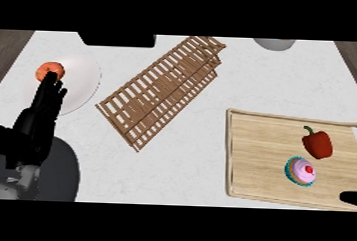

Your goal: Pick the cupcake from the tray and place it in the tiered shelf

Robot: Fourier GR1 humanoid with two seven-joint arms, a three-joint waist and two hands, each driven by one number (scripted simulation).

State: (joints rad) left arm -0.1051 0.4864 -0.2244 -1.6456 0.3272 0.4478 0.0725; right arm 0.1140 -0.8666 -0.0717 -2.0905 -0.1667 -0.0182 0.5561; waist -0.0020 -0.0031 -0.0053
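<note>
Red bell pepper [317, 143]; orange tomato [49, 70] on white plate [83, 84]; black object [118, 39] and grey bowl [274, 43] at far edge.

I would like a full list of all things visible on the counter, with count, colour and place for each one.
cupcake: one, pink with teal wrapper, on the tray, below the pepper
red pepper: one, red, on the tray
wooden tray: one, light wood, right side
tiered shelf: one, brown slats, centre, lying diagonally
plate: one, white, left side
orange fruit: one, orange, on the plate's upper left
dark object: one, black, top edge
pale round object: one, top edge, cut off
left hand: black, open, fingers toward the fruit
right hand: black, barely visible, lower right corner
</note>
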